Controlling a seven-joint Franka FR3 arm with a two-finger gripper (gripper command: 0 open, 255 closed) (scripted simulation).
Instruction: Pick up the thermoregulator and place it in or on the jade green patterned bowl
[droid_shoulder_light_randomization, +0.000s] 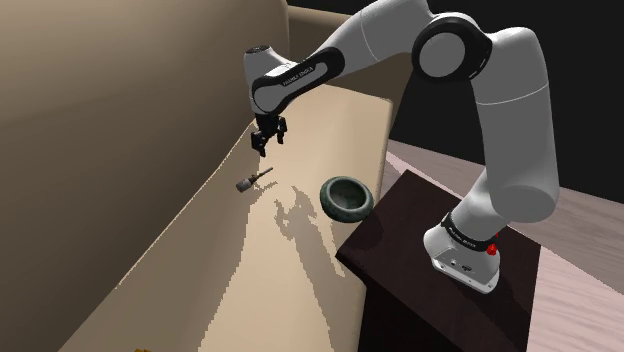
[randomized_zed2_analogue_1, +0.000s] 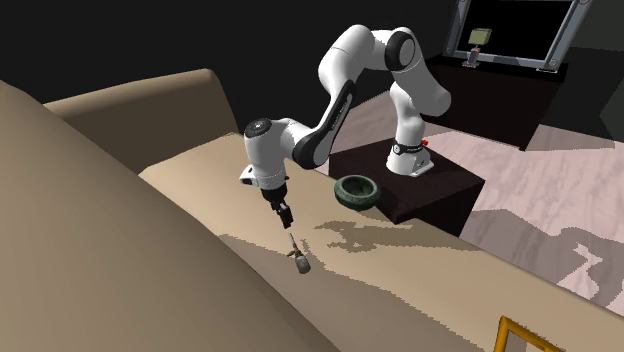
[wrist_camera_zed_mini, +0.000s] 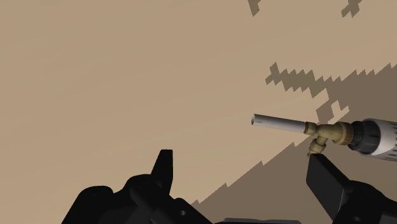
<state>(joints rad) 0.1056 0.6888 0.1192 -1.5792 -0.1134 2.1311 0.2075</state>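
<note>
Hovering pincer (droid_shoulder_light_randomization: 269, 140), seemingly spread, near thermoregulator (droid_shoulder_light_randomization: 250, 181)

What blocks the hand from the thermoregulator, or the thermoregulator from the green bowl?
Nothing visible. The open black hand hangs above the small grey-and-brass thermoregulator; only tan cushion lies between that and the round dark-green bowl.

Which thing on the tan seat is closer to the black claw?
The thermoregulator, the slim piece lying close by the gripper; the green bowl sits farther off, by the dark stand.
</note>
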